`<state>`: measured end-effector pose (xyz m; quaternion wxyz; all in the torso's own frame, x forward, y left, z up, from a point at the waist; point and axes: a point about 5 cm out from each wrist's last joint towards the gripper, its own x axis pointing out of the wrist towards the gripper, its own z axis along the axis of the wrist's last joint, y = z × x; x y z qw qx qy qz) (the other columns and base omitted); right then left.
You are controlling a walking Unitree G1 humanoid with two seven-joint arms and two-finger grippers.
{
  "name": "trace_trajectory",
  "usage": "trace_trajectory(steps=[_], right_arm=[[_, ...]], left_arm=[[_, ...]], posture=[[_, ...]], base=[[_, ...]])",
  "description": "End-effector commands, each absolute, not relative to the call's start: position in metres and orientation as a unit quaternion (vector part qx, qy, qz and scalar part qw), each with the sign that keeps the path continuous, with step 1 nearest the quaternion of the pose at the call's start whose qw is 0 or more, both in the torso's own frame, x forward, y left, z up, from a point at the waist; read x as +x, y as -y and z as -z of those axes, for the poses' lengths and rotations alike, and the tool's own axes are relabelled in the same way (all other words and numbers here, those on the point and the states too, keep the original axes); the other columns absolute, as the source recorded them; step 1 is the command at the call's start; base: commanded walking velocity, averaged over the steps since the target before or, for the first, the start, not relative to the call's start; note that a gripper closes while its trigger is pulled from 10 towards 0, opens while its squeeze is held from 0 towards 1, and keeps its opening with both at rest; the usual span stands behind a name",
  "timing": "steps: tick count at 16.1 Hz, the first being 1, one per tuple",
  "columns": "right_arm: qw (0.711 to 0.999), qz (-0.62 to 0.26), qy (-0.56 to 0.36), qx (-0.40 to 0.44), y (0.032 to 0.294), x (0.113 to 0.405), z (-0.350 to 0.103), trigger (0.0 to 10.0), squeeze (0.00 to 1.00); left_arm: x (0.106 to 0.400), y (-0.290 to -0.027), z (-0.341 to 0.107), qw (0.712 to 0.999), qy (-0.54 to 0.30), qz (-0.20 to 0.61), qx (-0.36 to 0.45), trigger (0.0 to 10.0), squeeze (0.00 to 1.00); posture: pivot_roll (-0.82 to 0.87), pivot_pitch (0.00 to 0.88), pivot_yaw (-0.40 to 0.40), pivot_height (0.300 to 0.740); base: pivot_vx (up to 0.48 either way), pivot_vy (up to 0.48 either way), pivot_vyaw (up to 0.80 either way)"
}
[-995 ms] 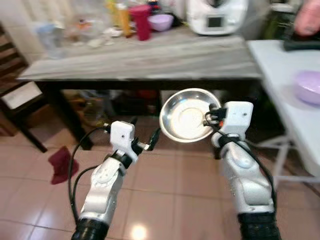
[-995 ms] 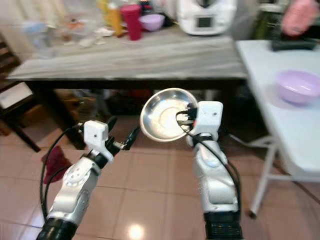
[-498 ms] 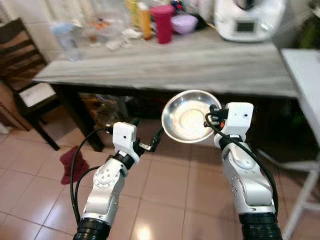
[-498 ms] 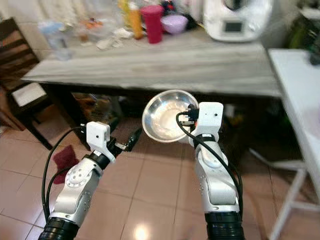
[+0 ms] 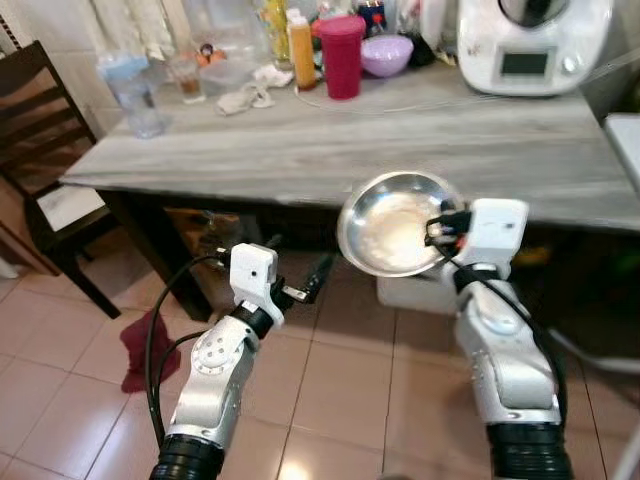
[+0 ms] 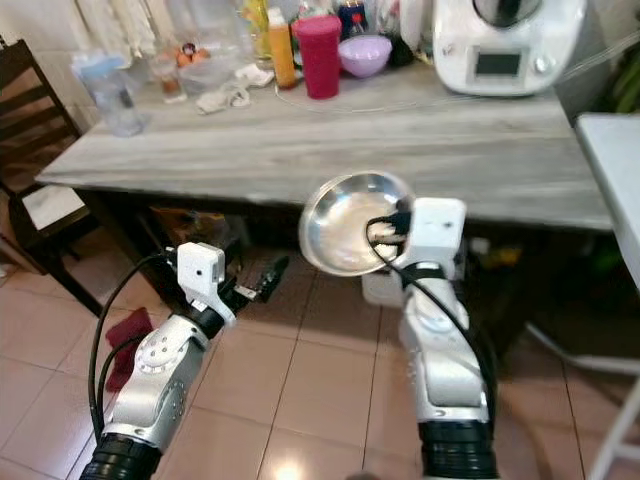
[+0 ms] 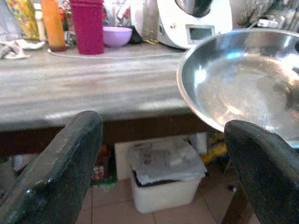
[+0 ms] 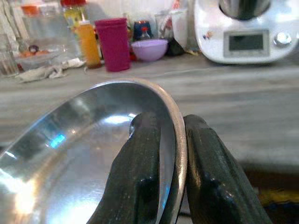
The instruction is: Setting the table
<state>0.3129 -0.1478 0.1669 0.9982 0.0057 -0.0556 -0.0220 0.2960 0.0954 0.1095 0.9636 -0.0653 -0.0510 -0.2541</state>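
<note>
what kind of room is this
Most likely a home kitchen or dining area: a grey wood-look table carries a white kitchen machine, a purple bowl and bottles, over a tiled floor. The right claw holds a steel bowl.

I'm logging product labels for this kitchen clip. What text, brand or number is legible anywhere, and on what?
None can be read.
White appliance: its display panel shows no legible characters.
Orange bottle: label too blurred.
Steel bowl, held by the right gripper: bears no marking.
</note>
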Motion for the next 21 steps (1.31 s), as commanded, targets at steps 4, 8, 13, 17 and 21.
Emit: trace_trajectory(steps=[4, 8, 13, 17, 21], right_arm=[[0.996, 0.059, 0.073, 0.007, 0.152, 0.315, -0.175, 10.0, 0.00], [0.995, 0.068, 0.068, 0.009, 0.154, 0.316, -0.173, 10.0, 0.00], [0.994, 0.089, 0.063, 0.007, 0.158, 0.317, -0.171, 10.0, 0.00], [0.991, 0.124, 0.036, 0.037, 0.170, 0.319, -0.160, 10.0, 0.00], [0.987, 0.151, 0.027, 0.042, 0.181, 0.322, -0.157, 10.0, 0.00]], left_arm=[[0.297, -0.105, -0.109, 0.967, 0.049, 0.241, -0.058, 10.0, 0.00], [0.296, -0.104, -0.108, 0.967, 0.047, 0.242, -0.059, 10.0, 0.00], [0.294, -0.109, -0.106, 0.969, 0.044, 0.239, -0.055, 10.0, 0.00], [0.287, -0.122, -0.100, 0.970, 0.037, 0.237, -0.043, 10.0, 0.00], [0.275, -0.129, -0.093, 0.965, 0.023, 0.261, -0.022, 10.0, 0.00]], posture=[[-0.22, 0.067, 0.087, 0.740], [-0.22, 0.067, 0.084, 0.740], [-0.22, 0.070, 0.083, 0.740], [-0.21, 0.068, 0.082, 0.740], [-0.20, 0.069, 0.081, 0.740]], base=[[0.419, 0.000, 0.00], [0.414, 0.000, 0.00], [0.384, 0.000, 0.00], [0.000, 0.000, 0.00], [0.000, 0.000, 0.00]])
